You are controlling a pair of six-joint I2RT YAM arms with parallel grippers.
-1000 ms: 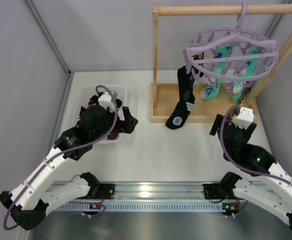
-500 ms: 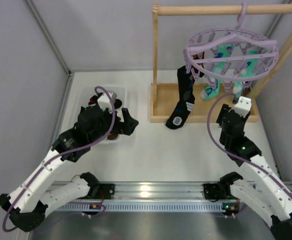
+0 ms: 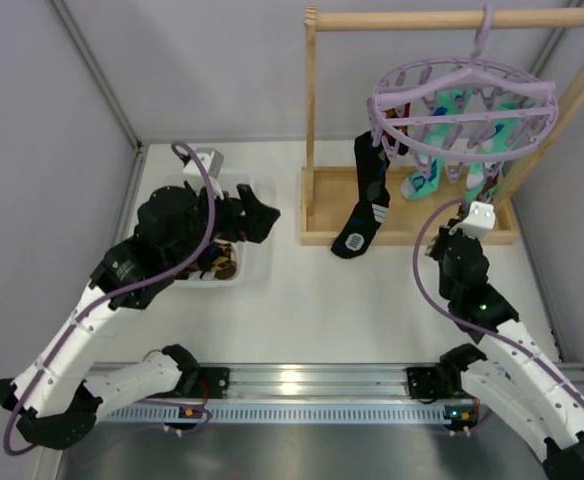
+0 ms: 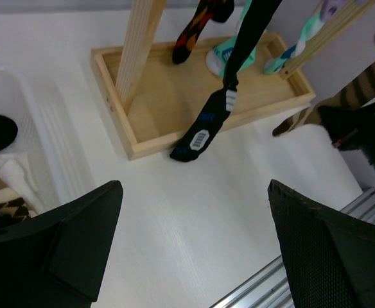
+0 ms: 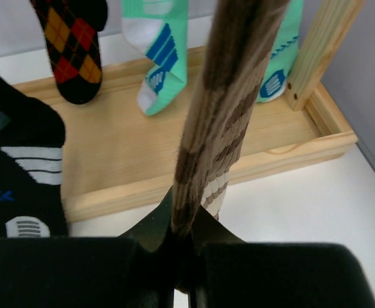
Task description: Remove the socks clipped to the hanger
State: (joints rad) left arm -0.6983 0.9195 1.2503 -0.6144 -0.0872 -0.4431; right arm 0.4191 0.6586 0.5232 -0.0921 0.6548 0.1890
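Note:
The lilac hanger [image 3: 462, 105] hangs by its hook from the wooden rail, with socks clipped under it. A long black sock [image 3: 365, 205] dangles at its left, its toe on the table. Turquoise socks [image 5: 158, 45] and a black sock with orange-red diamonds [image 5: 72, 38] hang behind. A brown striped sock [image 5: 226, 109] hangs in front, and my right gripper [image 5: 186, 240] is shut on its lower end. My left gripper [image 3: 262, 222] is open and holds nothing, above the right edge of the white bin; its fingers [image 4: 78, 237] frame bare table.
The wooden rail frame has a tray base [image 3: 322, 205] and upright posts [image 5: 322, 45] beside the held sock. A white bin [image 3: 257, 262] at the left holds loose socks [image 3: 217, 262]. Grey walls close in on both sides. A metal rail runs along the near edge.
My right gripper moved forward and slightly down and went from open to shut on the brown striped sock. My left arm lifted above the bin, still open.

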